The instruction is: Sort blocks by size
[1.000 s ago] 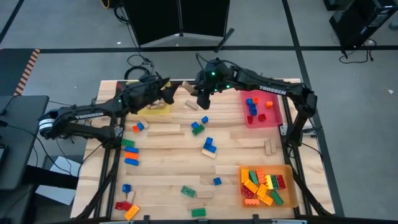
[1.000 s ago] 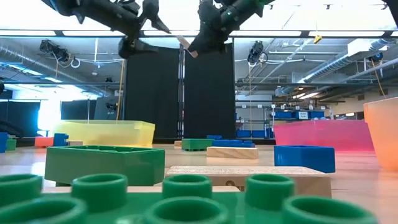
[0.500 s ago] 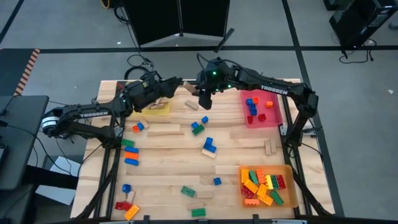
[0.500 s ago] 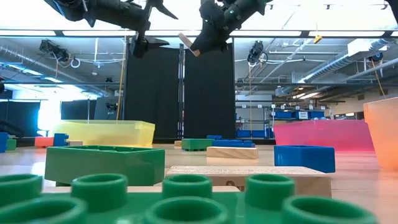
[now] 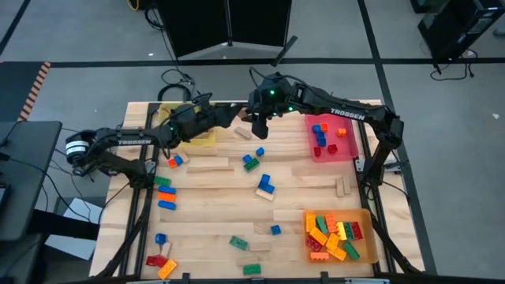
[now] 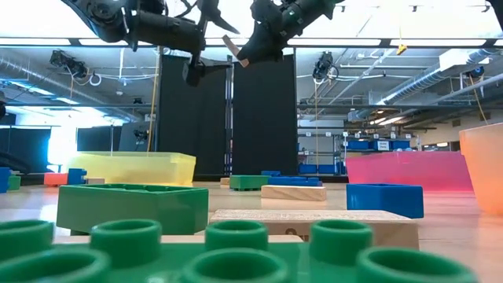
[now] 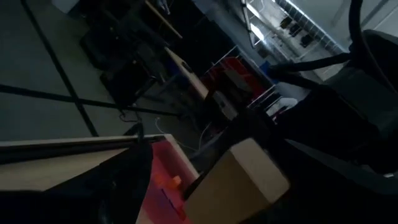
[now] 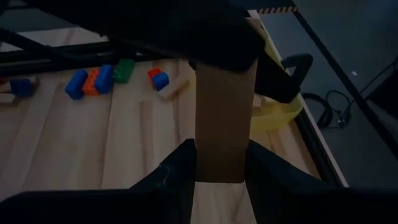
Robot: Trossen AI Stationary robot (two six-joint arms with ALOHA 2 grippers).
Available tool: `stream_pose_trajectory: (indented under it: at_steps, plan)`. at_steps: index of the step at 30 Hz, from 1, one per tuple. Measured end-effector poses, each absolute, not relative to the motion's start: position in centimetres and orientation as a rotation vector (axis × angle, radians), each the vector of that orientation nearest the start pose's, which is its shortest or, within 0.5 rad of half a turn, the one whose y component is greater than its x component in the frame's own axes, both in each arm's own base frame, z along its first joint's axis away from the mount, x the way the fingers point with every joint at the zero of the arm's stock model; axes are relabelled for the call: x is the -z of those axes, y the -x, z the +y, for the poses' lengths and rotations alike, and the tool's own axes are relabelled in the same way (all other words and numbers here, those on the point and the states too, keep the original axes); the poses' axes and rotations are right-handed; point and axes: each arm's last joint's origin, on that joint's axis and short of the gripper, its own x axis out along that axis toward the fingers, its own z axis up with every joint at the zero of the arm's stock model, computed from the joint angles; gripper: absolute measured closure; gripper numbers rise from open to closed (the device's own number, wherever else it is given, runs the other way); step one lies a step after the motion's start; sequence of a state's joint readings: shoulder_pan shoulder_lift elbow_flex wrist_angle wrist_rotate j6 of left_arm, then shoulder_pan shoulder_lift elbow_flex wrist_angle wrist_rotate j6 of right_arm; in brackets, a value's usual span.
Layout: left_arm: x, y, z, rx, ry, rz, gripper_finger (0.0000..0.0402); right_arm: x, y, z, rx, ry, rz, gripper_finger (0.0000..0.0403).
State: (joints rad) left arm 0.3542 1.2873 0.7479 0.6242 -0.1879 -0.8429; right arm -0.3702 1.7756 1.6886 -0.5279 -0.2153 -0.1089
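From above, the right gripper (image 5: 251,120) hangs over the far middle of the wooden table (image 5: 213,233). Its fingers are pinched on a long plain tan wooden block (image 5: 243,115). The left gripper (image 5: 230,115) is just beside it, fingers spread wide around the block's other end, holding nothing tight. The see-through yellow tray (image 5: 197,138) sits near the left gripper. The see-through red tray (image 5: 341,151) lies off to the right gripper's far side.

From table height, both grippers meet up high, with the wooden block (image 6: 233,51) between them.

The left wrist view shows the block's square end (image 7: 239,180) close up.

The right wrist view shows the block (image 8: 222,121) standing between two dark fingers (image 8: 177,168).
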Motion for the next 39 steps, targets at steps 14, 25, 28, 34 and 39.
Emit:
stream_pose_trajectory:
  at_steps: [14,25,28,34,39]
  plan:
    - [-29.0,-26.51,10.4,-0.471,0.789,-0.311,0.0238,-34.28,-37.72,-14.24,0.116,-0.05,0.6,0.0282]
    - [-29.01,-26.46,10.48,-0.482,0.787,-0.317,0.0299,-34.37,-37.73,-14.32,0.161,-0.036,0.599,0.027]
    - [-29.06,-26.46,10.48,-0.48,0.792,-0.324,0.0301,-34.44,-37.77,-14.31,0.159,-0.031,0.592,0.0254]
    - [-29.1,-26.43,10.5,-0.486,0.86,-0.355,0.0309,-34.54,-37.96,-14.02,0.158,-0.005,0.582,0.0245]
    - [-29.16,-26.39,10.54,-0.502,0.87,-0.373,0.0324,-34.74,-38.21,-13.77,0.175,0.045,0.565,0.0242]
